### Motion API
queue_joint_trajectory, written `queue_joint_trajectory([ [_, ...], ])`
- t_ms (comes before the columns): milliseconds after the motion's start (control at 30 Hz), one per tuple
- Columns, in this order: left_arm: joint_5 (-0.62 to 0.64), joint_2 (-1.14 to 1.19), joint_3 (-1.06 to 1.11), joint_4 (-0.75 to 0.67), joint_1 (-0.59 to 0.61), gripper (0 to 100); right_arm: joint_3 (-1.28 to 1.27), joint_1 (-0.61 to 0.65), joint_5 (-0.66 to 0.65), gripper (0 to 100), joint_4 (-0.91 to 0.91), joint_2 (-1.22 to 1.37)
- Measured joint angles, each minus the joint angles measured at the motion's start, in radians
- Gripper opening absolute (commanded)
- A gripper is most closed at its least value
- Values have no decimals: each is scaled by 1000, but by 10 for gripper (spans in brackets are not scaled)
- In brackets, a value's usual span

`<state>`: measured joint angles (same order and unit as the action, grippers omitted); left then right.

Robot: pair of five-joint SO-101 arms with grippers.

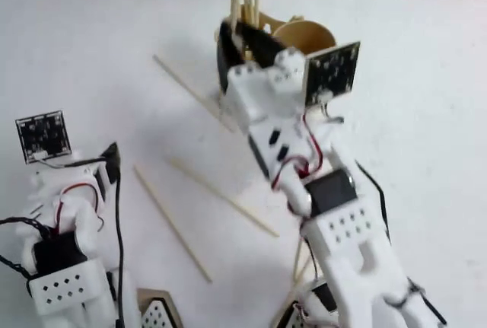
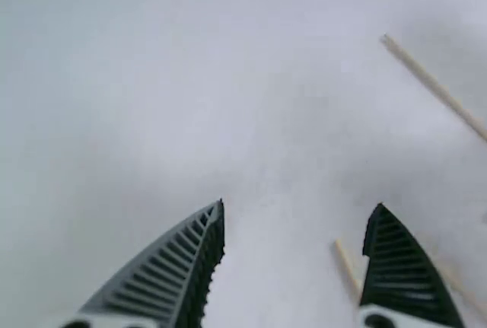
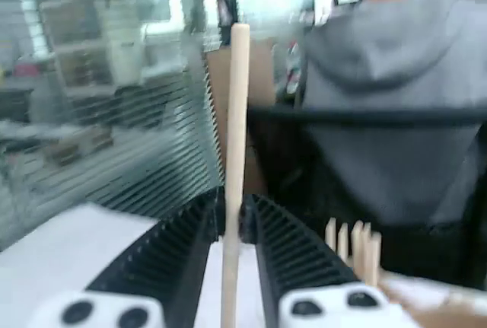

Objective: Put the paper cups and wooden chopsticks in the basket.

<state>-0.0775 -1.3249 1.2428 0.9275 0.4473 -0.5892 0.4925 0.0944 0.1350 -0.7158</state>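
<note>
White table (image 1: 76, 54), loose chopsticks (image 1: 173, 224) — right claw (image 3: 232, 200) clamping a chopstick (image 3: 239, 115), left claw (image 2: 299, 206) agape

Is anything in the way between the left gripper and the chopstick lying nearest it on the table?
Nothing visible does. The left gripper is open above the white table, and the end of the nearest wooden chopstick lies uncovered beside one of its fingers.

Right pincer (image 3: 232, 200) clamped on an upright wooden chopstick (image 3: 238, 115), black ridged fingers (image 3: 181, 238) pressed to either side of it, more chopstick tips (image 3: 356, 244) standing just beyond, white bench (image 3: 53, 267) beneath
</note>
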Motion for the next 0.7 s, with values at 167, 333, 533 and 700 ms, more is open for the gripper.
queue_joint_trajectory([
  [167, 0, 0, 46, -6, 14, 294, 115, -74, -103, 19, -213, 196],
  [333, 0, 0, 106, -46, 14, 294, 250, -117, -117, 19, -282, 334],
  [533, 0, -5, 127, -57, 14, 294, 338, -149, -121, 27, -290, 486],
  [700, 0, -6, 140, -60, 14, 294, 341, -181, -121, 183, -290, 586],
])
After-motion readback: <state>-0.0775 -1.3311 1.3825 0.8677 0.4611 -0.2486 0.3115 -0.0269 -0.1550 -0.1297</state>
